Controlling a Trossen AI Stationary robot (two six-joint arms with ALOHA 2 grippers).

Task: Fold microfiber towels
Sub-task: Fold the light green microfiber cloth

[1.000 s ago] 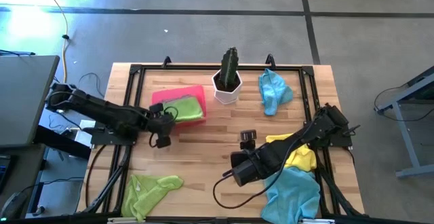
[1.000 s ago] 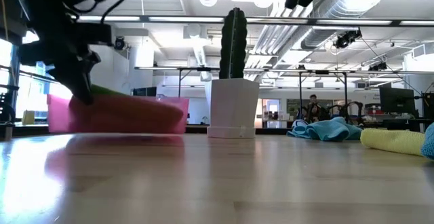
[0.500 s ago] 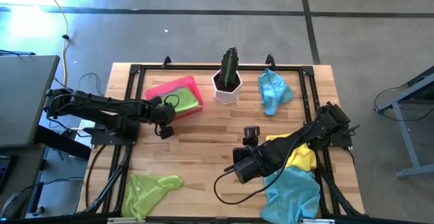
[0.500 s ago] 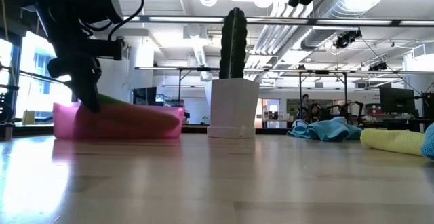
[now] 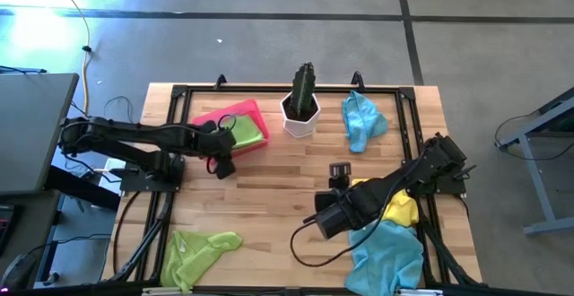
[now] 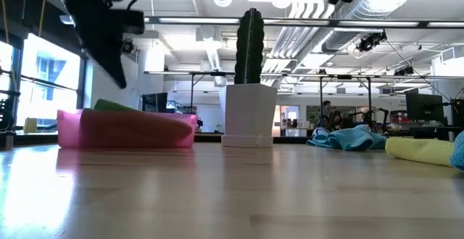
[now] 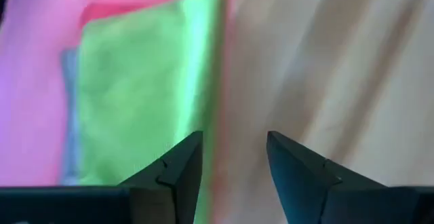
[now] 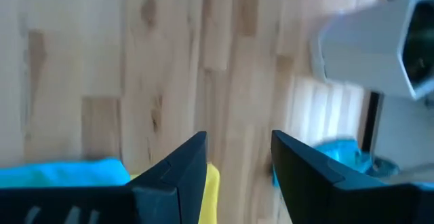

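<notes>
Folded lime green towel lies in the pink tray; left claw hangs released above.

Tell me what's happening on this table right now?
A two-armed robot is folding microfiber towels. The left pincer hangs open beside the pink tray, empty, with a folded lime green towel lying in the tray. The right pincer is open over bare wood near the table's middle, its arm lying across a yellow towel and a light blue towel. Another light blue towel sits beside the potted cactus, and a crumpled green towel waits at the near left corner.
</notes>
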